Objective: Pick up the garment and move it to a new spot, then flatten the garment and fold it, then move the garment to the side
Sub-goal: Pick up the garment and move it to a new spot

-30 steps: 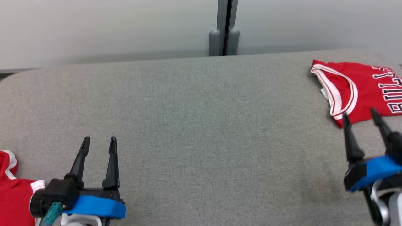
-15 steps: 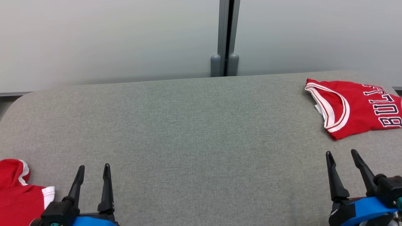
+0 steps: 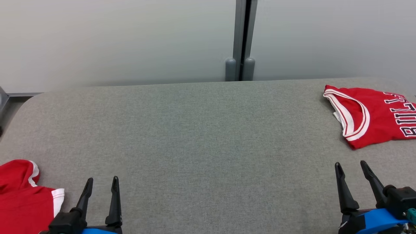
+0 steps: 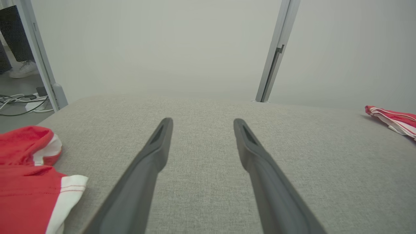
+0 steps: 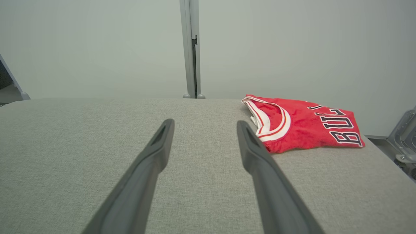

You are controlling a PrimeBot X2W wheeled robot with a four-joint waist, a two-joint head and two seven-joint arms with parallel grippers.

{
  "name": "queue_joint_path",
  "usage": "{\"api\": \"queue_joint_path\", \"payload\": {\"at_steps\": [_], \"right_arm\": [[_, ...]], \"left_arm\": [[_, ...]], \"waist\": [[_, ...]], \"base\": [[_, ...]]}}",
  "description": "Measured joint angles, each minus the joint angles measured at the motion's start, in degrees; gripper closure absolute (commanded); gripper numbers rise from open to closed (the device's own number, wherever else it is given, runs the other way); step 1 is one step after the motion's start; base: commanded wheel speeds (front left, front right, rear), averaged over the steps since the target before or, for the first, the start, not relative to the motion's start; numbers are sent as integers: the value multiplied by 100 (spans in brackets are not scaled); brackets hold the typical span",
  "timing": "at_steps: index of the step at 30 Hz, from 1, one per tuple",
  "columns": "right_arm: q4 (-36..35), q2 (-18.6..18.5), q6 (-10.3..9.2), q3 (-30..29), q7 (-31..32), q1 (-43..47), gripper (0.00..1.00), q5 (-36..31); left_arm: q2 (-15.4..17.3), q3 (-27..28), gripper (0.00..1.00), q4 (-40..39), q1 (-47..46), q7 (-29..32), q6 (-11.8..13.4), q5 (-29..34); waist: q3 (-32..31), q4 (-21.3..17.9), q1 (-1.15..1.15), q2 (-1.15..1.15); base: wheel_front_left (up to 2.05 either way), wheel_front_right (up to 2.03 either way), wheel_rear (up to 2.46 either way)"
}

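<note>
As both my arms hang over the near edge of the grey tabletop (image 3: 201,136), the entries run as follows.

- Left pincer (image 3: 102,178): spread wide, holding nothing, over the tabletop's near-left part.
- Right pincer (image 3: 350,163): spread wide, empty, over its near-right part.
- Crumpled red garment (image 3: 22,198): white-trimmed, bunched at the tabletop's near-left corner, just beside my left pincer and clear of it.
- Folded red jersey (image 3: 373,117): lettered, lying flat at the tabletop's far-right corner, apart from my right pincer.
- Step in hand, by my judgement: the jersey looks folded and set aside, so picking up the crumpled garment is due.
- Next move calls for swinging the left pincer over the bunched cloth, lowering, and pinching a raised fold.
</note>
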Motion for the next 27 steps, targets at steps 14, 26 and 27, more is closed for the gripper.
{"api": "queue_joint_path", "payload": {"at_steps": [14,26,27], "right_arm": [[309,-43,0,213,-158,87,0,24],[534,65,0,404,-275,77,0,27],[554,73,0,402,-278,77,0,27]], "left_arm": [[57,-34,0,204,-24,0,-38,-44],[157,-96,0,235,-23,0,-32,-49],[156,-100,0,231,-21,0,-32,-52]], "waist": [[-118,982,0,0],[-172,2044,0,0],[-174,2121,0,0]], "base": [[0,0,0],[0,0,0],[0,0,0]]}}
